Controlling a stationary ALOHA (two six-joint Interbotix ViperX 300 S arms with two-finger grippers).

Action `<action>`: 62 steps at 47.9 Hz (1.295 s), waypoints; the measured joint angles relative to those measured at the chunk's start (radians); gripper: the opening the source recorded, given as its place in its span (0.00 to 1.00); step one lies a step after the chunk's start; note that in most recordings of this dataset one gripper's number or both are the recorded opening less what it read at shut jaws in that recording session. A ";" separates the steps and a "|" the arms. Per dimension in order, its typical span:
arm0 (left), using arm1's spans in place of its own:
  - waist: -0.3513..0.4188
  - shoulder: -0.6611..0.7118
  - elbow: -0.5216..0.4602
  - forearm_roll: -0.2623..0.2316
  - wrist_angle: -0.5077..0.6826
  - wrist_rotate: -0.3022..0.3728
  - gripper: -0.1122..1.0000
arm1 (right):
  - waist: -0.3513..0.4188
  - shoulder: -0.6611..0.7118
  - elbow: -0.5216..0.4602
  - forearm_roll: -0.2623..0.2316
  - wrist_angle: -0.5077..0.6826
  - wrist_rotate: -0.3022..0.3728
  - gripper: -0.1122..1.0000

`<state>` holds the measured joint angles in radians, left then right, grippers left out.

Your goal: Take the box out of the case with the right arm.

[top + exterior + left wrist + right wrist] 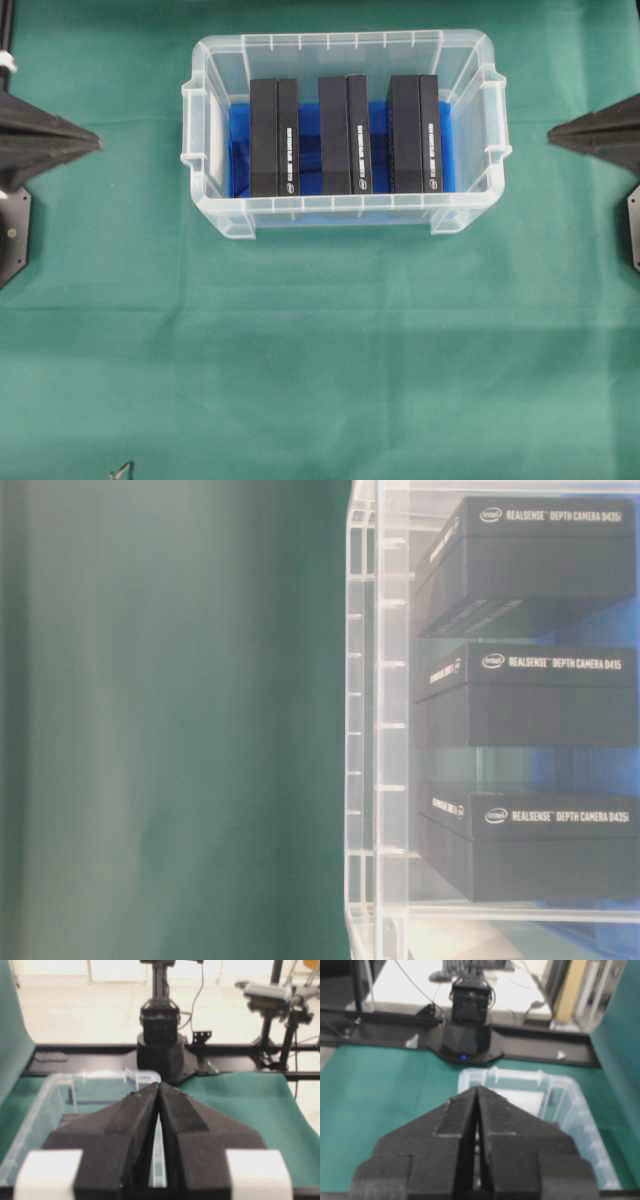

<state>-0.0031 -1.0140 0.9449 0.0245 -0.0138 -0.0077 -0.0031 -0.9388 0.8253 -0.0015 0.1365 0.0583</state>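
The clear case (200, 95) with a blue floor sits at the back middle of the green cloth. Three black boxes stand side by side inside it: left box (273, 138), middle box (345, 135), right box (414, 133). The table-level view shows them through the case wall (378, 720), all about equally near. My right gripper (553, 134) is moving at the right edge, shut and empty, tips pointing at the case (570, 1100). My left gripper (97, 141) mirrors it at the left edge, shut on nothing, its tips (159, 1085) touching.
Green cloth (320, 360) covers the table in front of the case. The opposite arm's base (161, 1055) stands beyond the case in each wrist view. A small metal clip (122, 470) lies at the front left edge.
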 measured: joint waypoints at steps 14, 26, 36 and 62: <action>0.000 0.015 -0.189 0.000 0.236 0.000 0.12 | 0.000 0.063 -0.198 0.002 0.164 0.003 0.10; 0.002 0.052 -0.236 0.000 0.360 -0.008 0.12 | 0.000 0.072 -0.215 0.000 0.279 0.029 0.10; -0.003 0.092 -0.327 0.000 0.627 -0.006 0.12 | -0.002 0.098 -0.270 -0.002 0.558 0.094 0.10; -0.038 0.207 -0.492 0.000 1.310 0.000 0.12 | -0.002 0.225 -0.403 -0.005 1.312 0.189 0.10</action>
<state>-0.0414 -0.8069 0.4525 0.0245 1.2962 -0.0077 -0.0046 -0.7133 0.4218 -0.0061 1.4481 0.2470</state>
